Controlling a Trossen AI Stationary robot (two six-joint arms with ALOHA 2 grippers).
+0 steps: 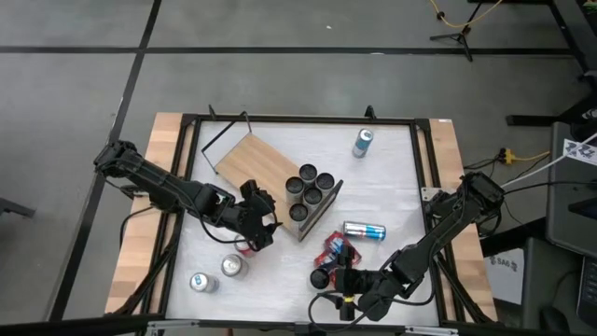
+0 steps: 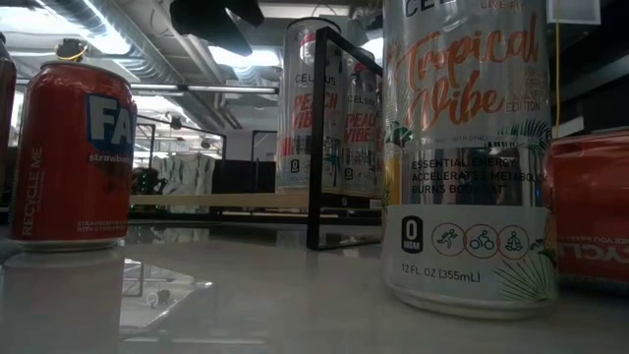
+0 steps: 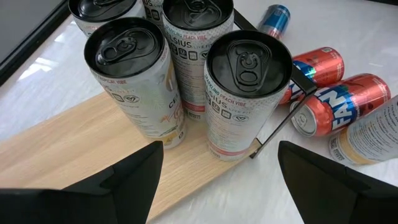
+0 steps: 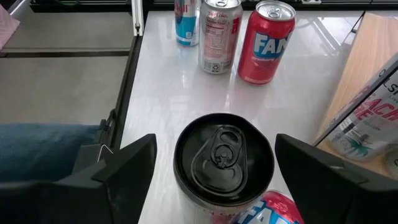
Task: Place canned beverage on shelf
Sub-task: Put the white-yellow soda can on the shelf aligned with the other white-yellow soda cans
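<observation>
The shelf, a light-wood board on a black wire frame, lies mid-table. Several tall white cans stand upright on its right end. My left gripper hovers open just before those cans, at the board's near edge, holding nothing. Near the front edge, my right gripper is open. Its fingers stand on either side of an upright black-topped can on the table; a gap shows beside one finger.
Two red cans lie by the shelf's right end, with a blue-silver can lying beyond them. Three upright cans stand front left: red, silver and blue-silver. Another can stands at the far right.
</observation>
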